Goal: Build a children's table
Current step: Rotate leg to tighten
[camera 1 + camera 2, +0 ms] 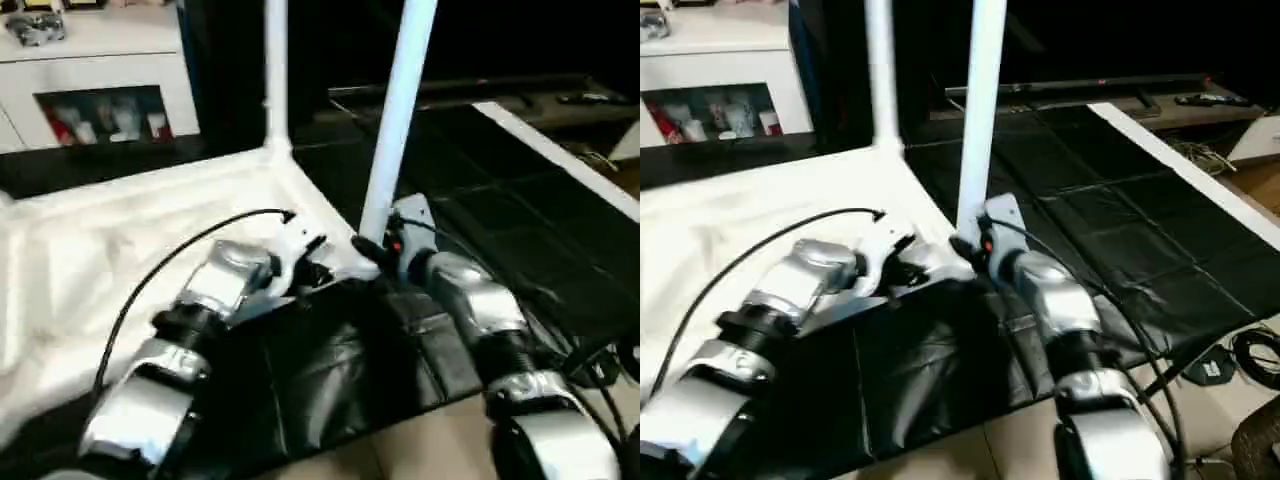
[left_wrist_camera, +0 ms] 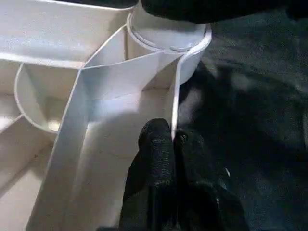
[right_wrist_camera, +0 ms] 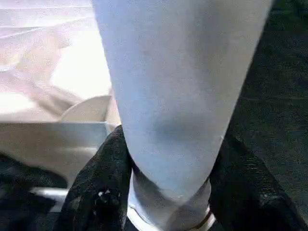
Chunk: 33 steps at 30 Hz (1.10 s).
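The white tabletop point(image 1: 120, 250) lay upside down on black sheeting point(image 1: 470, 170), ribbed underside up, stretching from the middle of the head views out toward nine o'clock. Two legs stood upright in its corner sockets: the far leg point(image 1: 276, 70) up at twelve o'clock, and the near leg point(image 1: 398, 110) planted in the socket at the centre, leaning slightly toward one o'clock.

And there was the right tool point(image 1: 374, 250), clamped on that near leg just above the socket! In the right wrist view its two black fingers point(image 3: 96, 192) pressed against both sides of the tapered leg point(image 3: 178, 96).

The left tool point(image 2: 171, 144) sat just beside it, toward nine o'clock, at the tabletop's edge. The left wrist view showed its fingers point(image 2: 156, 149) pinched tight on the thin outer wall of the tabletop point(image 2: 120, 72), one finger inside the rim, one outside, with the corner socket point(image 2: 168, 38) directly ahead.

Back at eleven o'clock stood a white cabinet point(image 1: 90, 70) with glass doors.
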### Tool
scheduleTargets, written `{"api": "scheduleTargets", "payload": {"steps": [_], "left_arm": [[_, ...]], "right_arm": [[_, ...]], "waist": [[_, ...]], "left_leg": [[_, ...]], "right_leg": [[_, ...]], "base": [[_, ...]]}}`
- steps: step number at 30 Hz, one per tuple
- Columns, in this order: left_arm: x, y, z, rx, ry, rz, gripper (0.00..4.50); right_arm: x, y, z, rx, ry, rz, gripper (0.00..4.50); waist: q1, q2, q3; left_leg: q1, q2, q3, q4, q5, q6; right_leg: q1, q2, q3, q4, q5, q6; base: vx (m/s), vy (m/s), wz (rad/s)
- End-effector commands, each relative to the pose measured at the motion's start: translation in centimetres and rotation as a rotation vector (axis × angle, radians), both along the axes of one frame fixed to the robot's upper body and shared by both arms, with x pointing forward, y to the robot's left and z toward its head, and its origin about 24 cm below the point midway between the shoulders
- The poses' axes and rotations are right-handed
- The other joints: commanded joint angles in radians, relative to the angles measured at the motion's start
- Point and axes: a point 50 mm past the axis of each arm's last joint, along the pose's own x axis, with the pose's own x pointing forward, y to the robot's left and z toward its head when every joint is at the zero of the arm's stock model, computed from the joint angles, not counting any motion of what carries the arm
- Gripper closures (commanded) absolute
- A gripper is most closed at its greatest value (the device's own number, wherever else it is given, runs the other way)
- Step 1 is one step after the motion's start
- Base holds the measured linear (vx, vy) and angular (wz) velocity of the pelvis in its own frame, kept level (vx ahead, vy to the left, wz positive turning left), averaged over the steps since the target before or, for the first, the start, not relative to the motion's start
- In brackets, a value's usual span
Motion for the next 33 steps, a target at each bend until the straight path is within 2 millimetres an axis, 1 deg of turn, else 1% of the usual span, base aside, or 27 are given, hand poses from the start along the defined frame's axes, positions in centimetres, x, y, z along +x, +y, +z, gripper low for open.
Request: {"api": "scheduleTargets", "payload": {"steps": [1,2,3,4,6,7,8,9,10,11,12,13,14,15,16,17,18,19,21,22,23,25,27,29,30,31,33], "left_arm": [[-0.2,-4.1,2.0,-0.099,-0.053,-0.097,4.5],[-0.2,-4.1,2.0,-0.099,-0.053,-0.097,4.5],[-0.2,-4.1,1.9,-0.097,-0.053,-0.094,4.5],[-0.2,-3.7,1.9,-0.093,-0.052,-0.088,4.5],[-0.2,-3.4,1.9,-0.089,-0.056,-0.092,4.5],[-0.2,-2.9,1.8,-0.083,-0.059,-0.101,4.5],[-0.2,-2.5,1.8,-0.082,-0.065,-0.116,4.5],[-0.2,-2.4,1.8,-0.082,-0.066,-0.119,4.5],[-0.3,-2.1,1.8,-0.078,-0.064,-0.125,4.5],[-0.3,-2.1,1.8,-0.078,-0.064,-0.125,4.5],[-0.4,-1.6,1.8,-0.068,-0.062,-0.14,4.5],[-0.7,-0.4,1.7,-0.052,-0.037,-0.175,4.5],[-0.8,0.0,1.7,-0.045,-0.034,-0.198,4.5],[-0.9,0.3,1.7,-0.039,-0.038,-0.22,4.5],[-1.0,0.7,1.6,-0.026,-0.032,-0.241,4.5],[-1.0,0.8,1.6,-0.025,-0.032,-0.242,4.5],[-1.2,1.3,1.6,-0.009,-0.031,-0.273,4.5],[-1.3,1.5,1.6,-0.004,-0.034,-0.288,4.5],[-1.4,1.8,1.6,0.004,-0.029,-0.314,4.5],[-1.8,2.3,1.6,0.017,-0.024,-0.369,4.5],[-1.9,2.5,1.6,0.023,-0.018,-0.392,4.5],[-2.1,2.7,1.7,0.03,-0.017,-0.421,4.5],[-2.4,3.1,1.8,0.042,-0.018,-0.481,4.5],[-2.7,3.6,2.1,0.065,-0.014,-0.564,4.5],[-2.8,3.7,2.1,0.069,-0.01,-0.582,4.5],[-2.8,3.7,2.1,0.069,-0.01,-0.582,4.5],[-3.0,4.0,2.2,0.083,0.004,-0.629,4.5]], "right_arm": [[-1.8,4.5,-2.1,0.042,0.131,0.141,2.51],[-1.8,4.5,-2.1,0.042,0.131,0.141,2.2],[-1.9,4.6,-2.0,0.048,0.127,0.144,2.01],[-2.0,4.7,-1.9,0.057,0.123,0.156,1.88],[-2.0,4.6,-1.9,0.054,0.117,0.161,1.82],[-1.9,4.2,-1.7,0.06,0.084,0.172,1.68],[-1.9,3.8,-1.6,0.064,0.072,0.176,1.52],[-1.9,3.7,-1.6,0.065,0.071,0.175,1.43],[-1.9,3.3,-1.5,0.063,0.058,0.186,1.38],[-1.9,3.3,-1.5,0.063,0.058,0.186,1.2],[-2.0,2.7,-1.4,0.058,0.043,0.206,1.07],[-2.1,0.9,-1.2,0.054,0.029,0.24,0.98],[-2.1,0.2,-1.1,0.057,0.023,0.253,0.98],[-2.2,-0.4,-1.1,0.061,0.027,0.261,0.94],[-2.4,-1.1,-0.9,0.067,0.026,0.301,0.87],[-2.4,-1.2,-0.9,0.067,0.026,0.306,0.75],[-2.9,-2.2,-0.7,0.069,0.029,0.383,0.55],[-3.2,-2.6,-0.6,0.067,0.031,0.42,0.55],[-3.5,-3.2,-0.4,0.07,0.03,0.466,0.5],[-3.9,-4.4,0.0,0.071,0.026,0.533,0.4],[-4.1,-5.0,0.2,0.069,0.021,0.56,0.26],[-4.2,-5.5,0.4,0.072,0.018,0.585,0.07],[-4.5,-6.6,0.8,0.074,0.032,0.635,0.03],[-4.4,-7.8,1.3,0.036,0.032,0.67,0.03],[-4.3,-7.9,1.4,0.028,0.03,0.672,0.03],[-4.3,-7.9,1.4,0.028,0.03,0.672,0.03],[-4.2,-7.8,2.0,0.042,0.0,0.713,0.03]], "waist": [[0.006,0.004,-0.063],[0.007,0.005,-0.063],[0.007,0.006,-0.062],[0.007,0.003,-0.061],[0.008,0.006,-0.059],[0.01,0.005,-0.06],[0.01,0.006,-0.06],[0.009,0.005,-0.061],[0.01,0.009,-0.063],[0.009,0.007,-0.065],[0.01,0.011,-0.066],[0.012,0.006,-0.066],[0.013,0.007,-0.067],[0.013,0.005,-0.067],[0.015,0.004,-0.069],[0.016,0.006,-0.068],[0.018,0.009,-0.066],[0.021,0.007,-0.064],[0.026,0.011,-0.064],[0.028,0.01,-0.064],[0.03,0.009,-0.065],[0.04,0.008,-0.064],[0.044,0.006,-0.064],[0.048,0.006,-0.064],[0.05,0.004,-0.066],[0.051,0.006,-0.065],[0.052,0.005,-0.064]], "left_leg": [[-0.004,0.017,-0.006,-0.068,-0.212,0.029],[-0.005,0.017,-0.006,-0.069,-0.206,0.032],[-0.005,0.017,-0.004,-0.069,-0.201,0.036],[-0.006,0.017,-0.003,-0.069,-0.199,0.039],[-0.004,0.017,-0.003,-0.07,-0.21,0.038],[-0.004,0.018,-0.003,-0.07,-0.21,0.036],[-0.005,0.018,-0.004,-0.07,-0.209,0.035],[-0.008,0.019,-0.004,-0.071,-0.201,0.036],[-0.006,0.02,-0.004,-0.07,-0.187,0.038],[-0.009,0.02,-0.003,-0.069,-0.176,0.04],[-0.01,0.02,-0.003,-0.069,-0.154,0.043],[-0.011,0.021,-0.002,-0.068,-0.148,0.053],[-0.012,0.021,-0.002,-0.066,-0.144,0.062],[-0.013,0.022,0.001,-0.065,-0.13,0.074],[-0.012,0.021,0.0,-0.064,-0.117,0.081],[-0.013,0.022,0.002,-0.064,-0.114,0.085],[-0.01,0.023,0.001,-0.065,-0.12,0.085],[-0.009,0.024,0.002,-0.065,-0.134,0.087],[-0.006,0.026,0.001,-0.066,-0.148,0.08],[-0.006,0.027,0.001,-0.067,-0.157,0.075],[-0.004,0.027,0.001,-0.066,-0.163,0.076],[-0.004,0.028,0.004,-0.065,-0.155,0.077],[-0.006,0.028,0.003,-0.065,-0.153,0.076],[-0.006,0.029,0.004,-0.064,-0.147,0.074],[-0.006,0.028,0.004,-0.063,-0.141,0.073],[-0.005,0.028,0.005,-0.063,-0.139,0.071],[-0.007,0.027,0.005,-0.063,-0.146,0.07]], "right_leg": [[0.048,-0.065,0.049,-0.097,-0.37,-0.125],[0.05,-0.065,0.05,-0.094,-0.349,-0.132],[0.051,-0.065,0.051,-0.092,-0.325,-0.143],[0.052,-0.066,0.052,-0.091,-0.314,-0.149],[0.051,-0.068,0.052,-0.094,-0.336,-0.149],[0.052,-0.069,0.052,-0.095,-0.346,-0.145],[0.052,-0.071,0.053,-0.094,-0.345,-0.144],[0.053,-0.069,0.053,-0.092,-0.328,-0.144],[0.053,-0.069,0.055,-0.088,-0.291,-0.154],[0.056,-0.069,0.055,-0.084,-0.266,-0.16],[0.057,-0.068,0.055,-0.079,-0.223,-0.176],[0.061,-0.068,0.054,-0.078,-0.198,-0.183],[0.063,-0.068,0.055,-0.075,-0.182,-0.19],[0.062,-0.068,0.057,-0.074,-0.15,-0.199],[0.065,-0.067,0.056,-0.071,-0.13,-0.209],[0.064,-0.067,0.057,-0.07,-0.125,-0.213],[0.061,-0.067,0.055,-0.072,-0.136,-0.216],[0.062,-0.068,0.056,-0.075,-0.154,-0.213],[0.06,-0.069,0.056,-0.076,-0.175,-0.213],[0.059,-0.069,0.055,-0.077,-0.187,-0.21],[0.059,-0.069,0.055,-0.077,-0.192,-0.206],[0.058,-0.069,0.057,-0.076,-0.184,-0.21],[0.061,-0.069,0.055,-0.075,-0.189,-0.21],[0.059,-0.069,0.055,-0.074,-0.192,-0.207],[0.06,-0.069,0.055,-0.071,-0.191,-0.206],[0.057,-0.067,0.054,-0.072,-0.191,-0.208],[0.058,-0.068,0.053,-0.073,-0.205,-0.205]], "base": [[0.0,0.0,0.0],[0.0,0.0,0.0],[0.0,0.0,0.0],[0.0,0.0,0.0],[0.0,0.0,0.0],[0.0,0.0,0.0],[0.0,0.0,0.0],[0.0,0.0,0.0],[0.0,0.0,0.0],[0.0,0.0,0.0],[0.0,0.0,0.0],[0.0,0.0,0.0],[0.0,0.0,0.0],[0.0,0.0,0.0],[0.0,0.0,0.0],[0.0,0.0,0.0],[0.0,0.0,0.0],[0.0,0.0,0.0],[0.0,0.0,0.0],[0.0,0.0,0.0],[0.0,0.0,0.0],[0.0,0.0,0.0],[0.0,0.0,0.0],[0.0,0.0,0.0],[0.0,0.0,0.0],[0.0,0.0,0.0],[0.0,0.0,0.0]]}}
